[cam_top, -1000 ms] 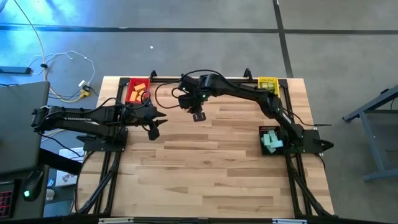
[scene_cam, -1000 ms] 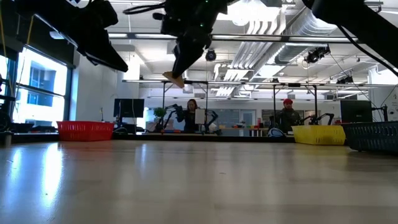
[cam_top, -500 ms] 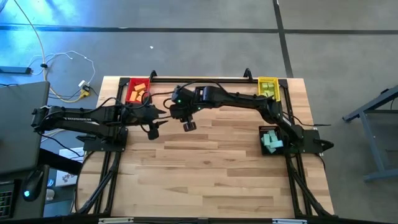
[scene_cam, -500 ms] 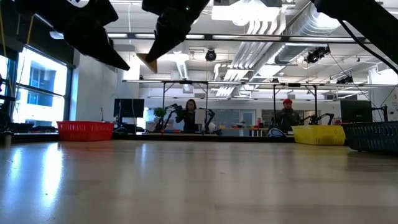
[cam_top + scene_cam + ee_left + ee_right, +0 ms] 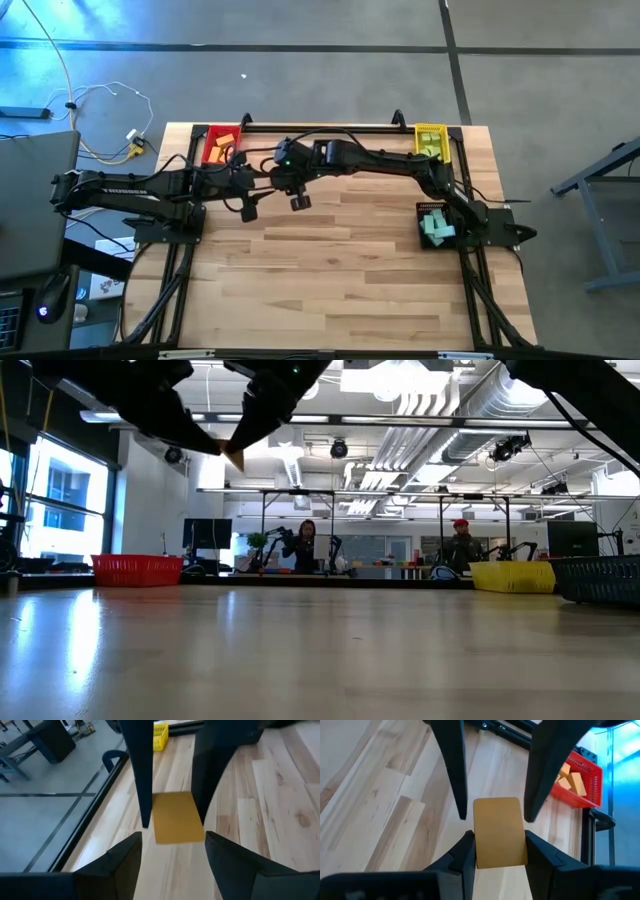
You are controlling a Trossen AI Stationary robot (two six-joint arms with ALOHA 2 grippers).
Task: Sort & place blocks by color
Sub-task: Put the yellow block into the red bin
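From above, the right arm reached across the far half of the table (image 5: 330, 280) toward its left side, with the right gripper (image 5: 297, 201) just beside the left gripper (image 5: 246, 208), both raised near the red tray (image 5: 208, 148), which held orange blocks (image 5: 222, 147). The yellow tray (image 5: 430, 131) at the far right corner held light green pieces (image 5: 432, 148), and a dark tray (image 5: 420, 212) at the right edge held teal blocks (image 5: 436, 228). In the low view, both arms hung well above the tabletop at the upper left; a small orange block (image 5: 234, 457) showed where the two dark grippers met, and the red tray (image 5: 137, 569) and yellow tray (image 5: 512, 576) stood at the far edge, with two people (image 5: 305, 544) seated in the room behind. In the left wrist view, the orange block (image 5: 177, 817) sat between the other arm's two long dark fingers (image 5: 139, 770), while the left gripper's own fingers (image 5: 125, 857) stood spread apart on either side, not touching it. In the right wrist view, the right gripper (image 5: 499, 852) was closed on the orange block (image 5: 499, 832), pads pressed to both sides, with the left arm's open fingers (image 5: 451, 765) flanking the block's far end and the red tray (image 5: 576, 775) of orange blocks beyond.
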